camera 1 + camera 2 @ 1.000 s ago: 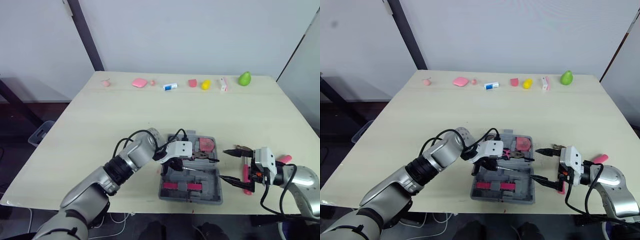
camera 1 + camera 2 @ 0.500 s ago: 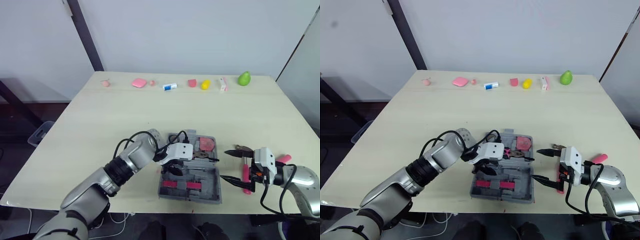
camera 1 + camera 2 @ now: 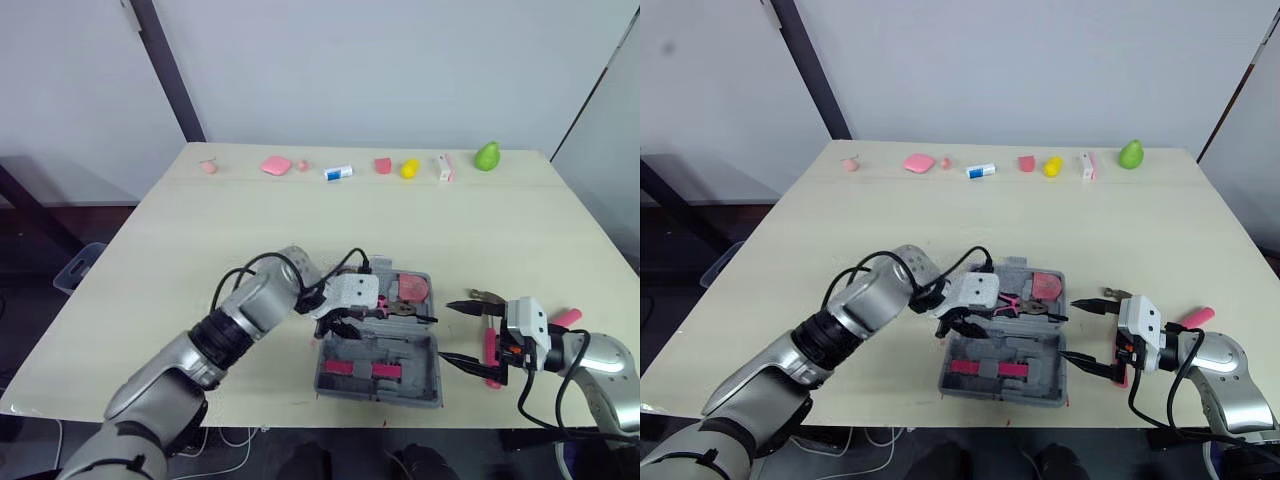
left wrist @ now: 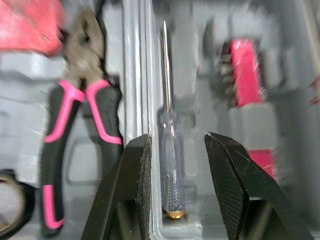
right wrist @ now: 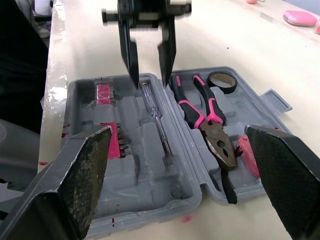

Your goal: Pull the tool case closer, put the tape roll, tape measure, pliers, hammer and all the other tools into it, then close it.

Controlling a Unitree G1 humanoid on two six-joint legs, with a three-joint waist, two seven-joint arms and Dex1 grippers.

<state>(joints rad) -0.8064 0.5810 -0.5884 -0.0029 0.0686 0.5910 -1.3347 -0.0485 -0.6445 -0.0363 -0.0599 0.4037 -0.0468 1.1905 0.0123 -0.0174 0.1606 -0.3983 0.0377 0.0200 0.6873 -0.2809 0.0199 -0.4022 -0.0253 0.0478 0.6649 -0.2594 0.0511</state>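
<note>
The grey tool case (image 3: pixel 428 372) lies open near the table's front edge. In it are pink-handled pliers (image 5: pixel 210 120), a black tape roll (image 5: pixel 223 81), a pink tape measure (image 3: pixel 412 287), a pink bit holder (image 4: pixel 245 65) and a clear-handled screwdriver (image 4: pixel 170 170). My left gripper (image 3: pixel 343 322) hovers just over the case's left part, open, its fingers either side of the lying screwdriver without touching it. My right gripper (image 3: pixel 450 331) hovers wide open above the table just right of the case, holding nothing. A pink-handled tool (image 3: pixel 491 352) lies under that arm.
Another pink handle (image 3: pixel 568 318) lies further right near the table edge. Along the far edge runs a row of small items, from a pink piece (image 3: pixel 276 165) to a green pear (image 3: pixel 487 156). The wide middle of the table lies between them and the case.
My left gripper has lifted slightly; the screwdriver stays lying in the case. The right arm has not moved.
</note>
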